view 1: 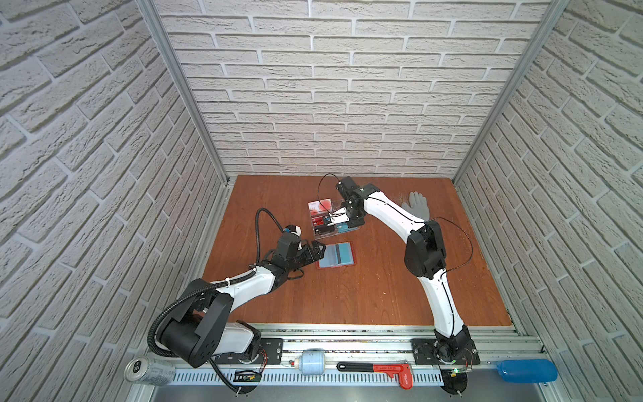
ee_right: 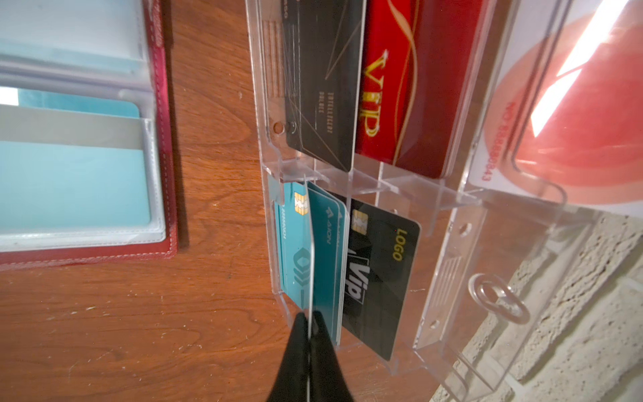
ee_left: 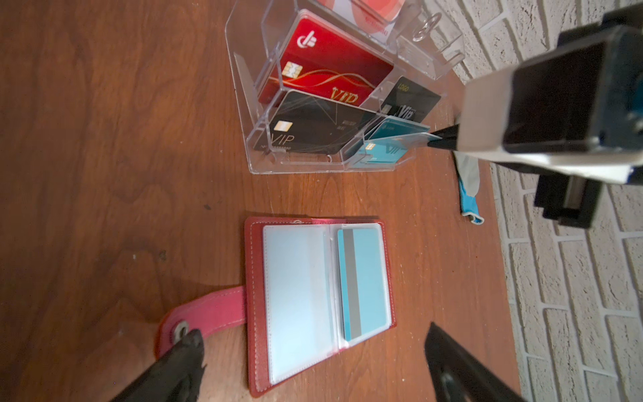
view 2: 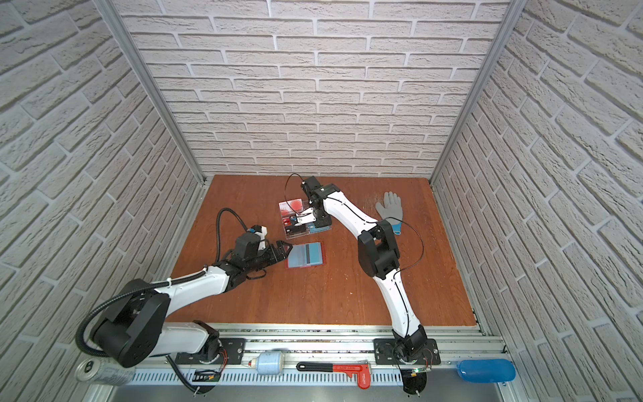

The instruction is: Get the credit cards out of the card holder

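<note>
Fingers (ee_right: 295, 351) of the right claw (ee_right: 308, 322) are pressed together on the near edge of a pale card (ee_right: 310, 250). The card shows edge-on, its far end down among the teal cards (ee_right: 327, 250) in the lowest slot of the clear stand (ee_right: 452, 271). Black and red VIP cards fill some other slots. In both top views the stand sits just below mid-frame, with the claw over it.

The left claw (view 1: 320, 251) is spread wide, low over the tabletop (view 1: 348, 296) left of centre. One finger (ee_left: 188, 351) is at the snap tab (ee_left: 201, 313); I cannot tell whether it is touching. Just beside that claw the red holder (ee_left: 295, 296) lies open and flat, just below the stand in the top views. A striped card (ee_left: 363, 282) is tucked in one clear sleeve, and the facing sleeve is plain pale blue. A grey glove (view 1: 415, 205) lies right of centre.
</note>
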Robot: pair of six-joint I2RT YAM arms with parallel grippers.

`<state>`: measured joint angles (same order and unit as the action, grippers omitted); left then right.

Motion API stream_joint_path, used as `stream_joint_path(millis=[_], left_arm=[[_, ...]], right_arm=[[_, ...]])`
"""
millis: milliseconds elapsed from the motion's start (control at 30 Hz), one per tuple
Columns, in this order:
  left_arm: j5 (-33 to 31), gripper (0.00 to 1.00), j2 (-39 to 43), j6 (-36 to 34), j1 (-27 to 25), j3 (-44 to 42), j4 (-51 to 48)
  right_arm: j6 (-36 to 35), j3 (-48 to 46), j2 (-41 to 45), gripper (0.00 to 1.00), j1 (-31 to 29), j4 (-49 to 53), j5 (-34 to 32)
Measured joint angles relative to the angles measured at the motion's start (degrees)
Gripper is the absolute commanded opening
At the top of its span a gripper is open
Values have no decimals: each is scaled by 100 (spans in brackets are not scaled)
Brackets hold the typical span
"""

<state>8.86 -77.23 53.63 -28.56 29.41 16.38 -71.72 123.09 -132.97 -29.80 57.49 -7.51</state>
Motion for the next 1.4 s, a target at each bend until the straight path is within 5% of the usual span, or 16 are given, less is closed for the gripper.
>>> stream_joint_path(millis=[467, 800, 1067, 1133, 1200, 1400], left_arm=[[57, 98, -17, 2, 72, -26, 57], [87, 98, -111, 15, 118, -59, 170], [133, 98, -146, 28, 120, -68, 208], [133, 98, -133, 26, 120, -68, 201], [125, 98, -50, 4, 120, -68, 136], [-546, 98, 1038, -584, 267, 92, -848]], right_arm=[[-146, -98, -55, 7, 52, -39, -127], [-240, -280, -79, 42, 55, -365, -269], [-125, -293, -55, 55, 57, -584, -247], [-20, -422, 61, 70, 66, -649, -173], [146, -688, 321, 100, 72, -719, -96], [1176, -2498, 2286, 100, 136, -1659, 225]])
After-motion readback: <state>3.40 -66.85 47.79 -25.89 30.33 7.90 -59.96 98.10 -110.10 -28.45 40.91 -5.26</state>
